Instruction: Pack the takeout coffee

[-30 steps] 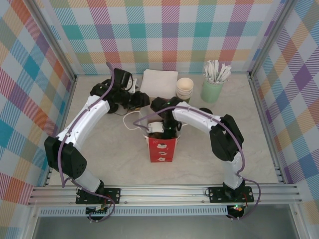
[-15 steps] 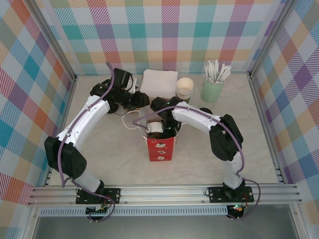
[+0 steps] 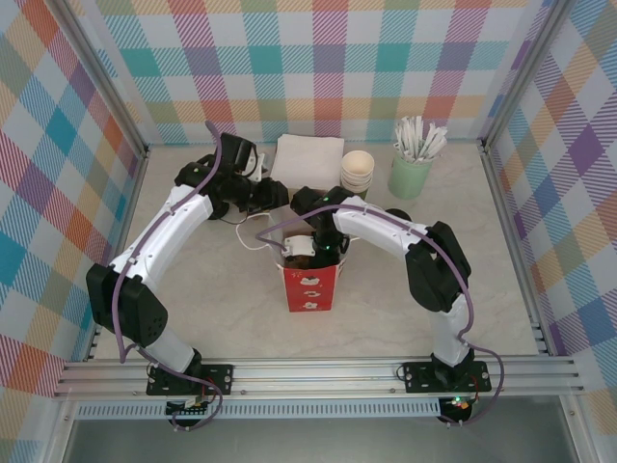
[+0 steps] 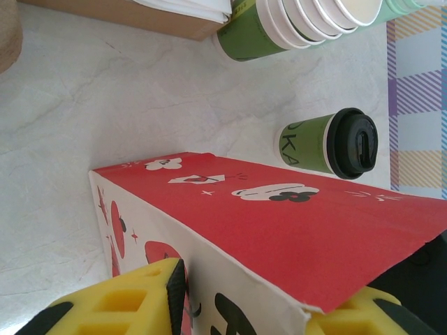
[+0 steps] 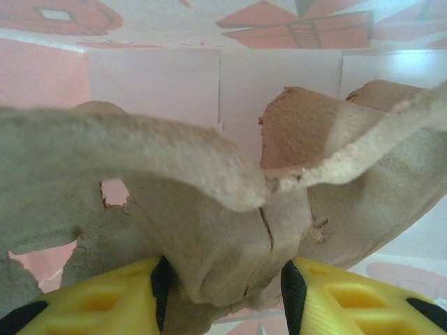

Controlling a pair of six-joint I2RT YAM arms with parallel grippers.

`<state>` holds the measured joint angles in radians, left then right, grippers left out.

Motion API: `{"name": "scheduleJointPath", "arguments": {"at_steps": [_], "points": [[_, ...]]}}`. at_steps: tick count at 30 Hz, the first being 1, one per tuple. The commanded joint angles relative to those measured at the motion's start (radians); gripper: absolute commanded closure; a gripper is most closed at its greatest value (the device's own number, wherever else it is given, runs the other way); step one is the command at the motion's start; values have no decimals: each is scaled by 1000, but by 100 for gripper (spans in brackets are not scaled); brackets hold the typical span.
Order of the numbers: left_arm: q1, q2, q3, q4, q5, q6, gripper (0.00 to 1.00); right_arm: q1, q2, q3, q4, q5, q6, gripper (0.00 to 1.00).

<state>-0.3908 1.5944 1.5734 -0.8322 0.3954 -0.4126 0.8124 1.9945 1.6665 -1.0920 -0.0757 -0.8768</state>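
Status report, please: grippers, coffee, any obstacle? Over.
Left gripper holds red bag. Right gripper grips cardboard tray inside it. Coffee on table, untouched. Cup stack beside it.

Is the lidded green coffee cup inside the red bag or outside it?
Outside. The coffee cup sits on the table, beside the red bag.

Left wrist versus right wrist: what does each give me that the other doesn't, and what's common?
Left wrist: the outside of the red bag, its edge gripped by the left hand, with the lidded green cup and stacked cups on the table beyond. Right wrist: the right hand pinching a grey pulp cup carrier. Shared: the bag itself, which the right wrist sees from inside, print showing through its pale walls.
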Motion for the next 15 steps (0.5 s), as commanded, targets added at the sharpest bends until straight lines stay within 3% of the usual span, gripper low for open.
{"name": "scheduleJointPath", "arguments": {"at_steps": [1,15], "points": [[7,-24,-13,17,2,-15,65,5,-43,26,-3,-38,-10,52],[0,-22,-21,19,-1,-19,65,3,-39,32,4,-56,-13,53]]}}
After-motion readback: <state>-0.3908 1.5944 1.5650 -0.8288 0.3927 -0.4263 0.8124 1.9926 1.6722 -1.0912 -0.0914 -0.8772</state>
